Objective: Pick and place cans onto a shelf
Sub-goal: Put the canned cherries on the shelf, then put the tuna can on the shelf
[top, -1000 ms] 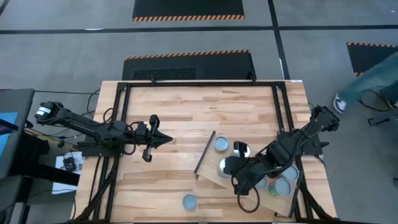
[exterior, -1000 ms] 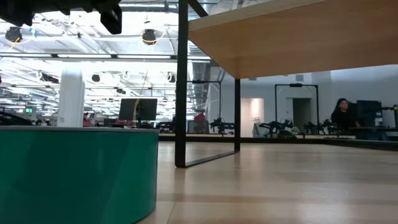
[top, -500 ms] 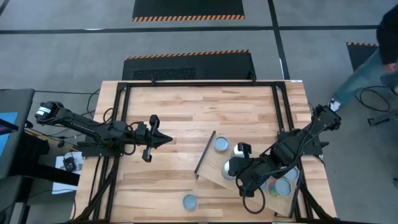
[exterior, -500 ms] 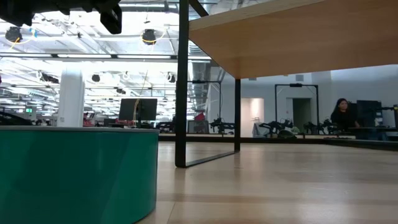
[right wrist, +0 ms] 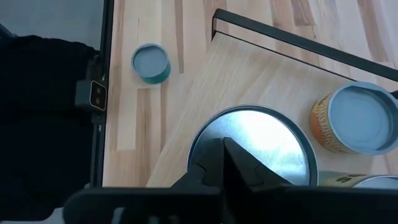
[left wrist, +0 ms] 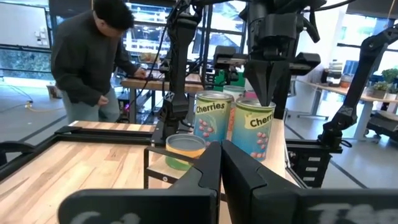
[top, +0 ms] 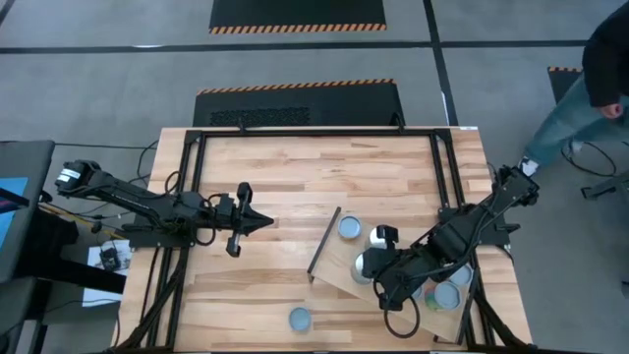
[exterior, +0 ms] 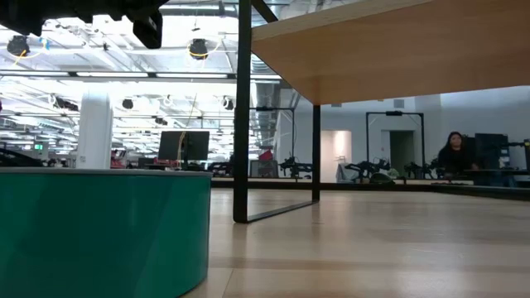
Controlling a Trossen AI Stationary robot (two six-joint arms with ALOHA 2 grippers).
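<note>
Cans sit clustered on the shelf (top: 344, 258), lower right of the high view: a blue-topped can (top: 349, 228) near the shelf's dark edge, a silver-topped can (top: 366, 265) directly under the right end effector (top: 378, 272), more cans (top: 447, 294) partly hidden beneath the right arm. A lone teal can (top: 300, 319) stands on the bench (top: 295, 177) at bottom centre, well apart from the shelf. Right end effector fingers nearly together, hovering over the silver lid (right wrist: 261, 149), holding nothing visible. Left end effector (top: 257, 222) pinched closed, empty, left of centre over bare bench. The left wrist view shows two cherry cans (left wrist: 252, 127) and an orange-banded can (left wrist: 183, 149). A person (top: 590, 79) stands beyond the bench's upper right corner.
</note>
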